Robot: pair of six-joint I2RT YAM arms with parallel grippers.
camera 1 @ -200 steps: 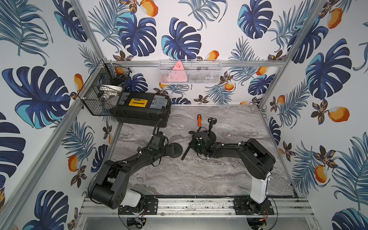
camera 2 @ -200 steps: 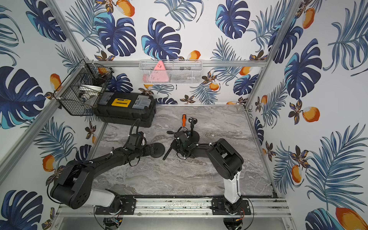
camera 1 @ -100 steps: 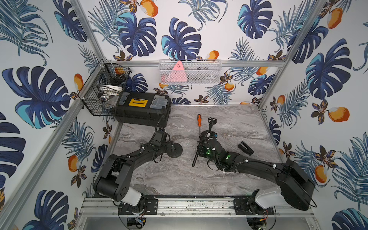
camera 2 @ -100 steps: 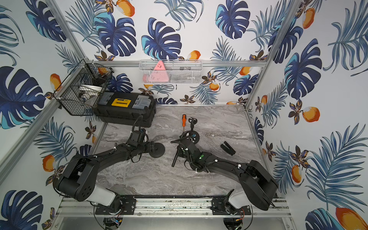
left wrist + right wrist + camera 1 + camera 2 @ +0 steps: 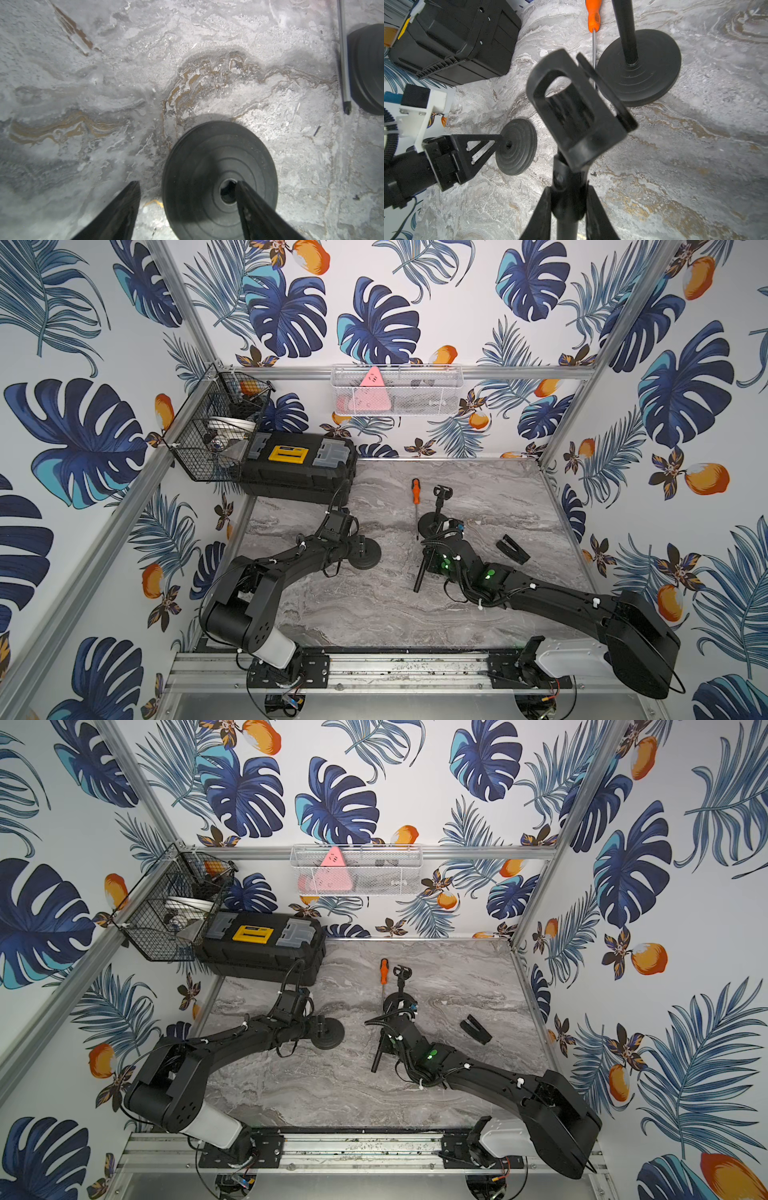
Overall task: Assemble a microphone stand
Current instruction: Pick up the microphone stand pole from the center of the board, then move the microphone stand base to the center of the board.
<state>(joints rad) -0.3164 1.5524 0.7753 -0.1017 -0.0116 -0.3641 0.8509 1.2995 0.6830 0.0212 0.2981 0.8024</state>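
On the left-centre of the grey marbled tabletop (image 5: 374,614) the round black ribbed base disc (image 5: 365,556) lies flat, centre hole up. I've got the left gripper (image 5: 187,184) low over it, fingers spread: one fingertip (image 5: 242,188) sits at the hole, the other is off the rim on bare marble with a gap to the disc, so nothing is pinched.

To the right of centre the right gripper (image 5: 569,199) is clamped on the thin black pole (image 5: 419,572), fingers pressed against it from both sides. The pole is tilted, its free end pointing near-left (can't tell if it touches the table). Its black plastic microphone clip (image 5: 577,116) sits on the end just past the fingers. Pole and base disc are apart.

Just beyond the right wrist stands a second black stand, already put together (image 5: 430,522), upright. An orange-handled screwdriver (image 5: 415,493) lies just beside it on the left. A loose black clip piece (image 5: 512,549) lies further right, and a black toolbox with a yellow latch (image 5: 299,468) fills the far-left corner.
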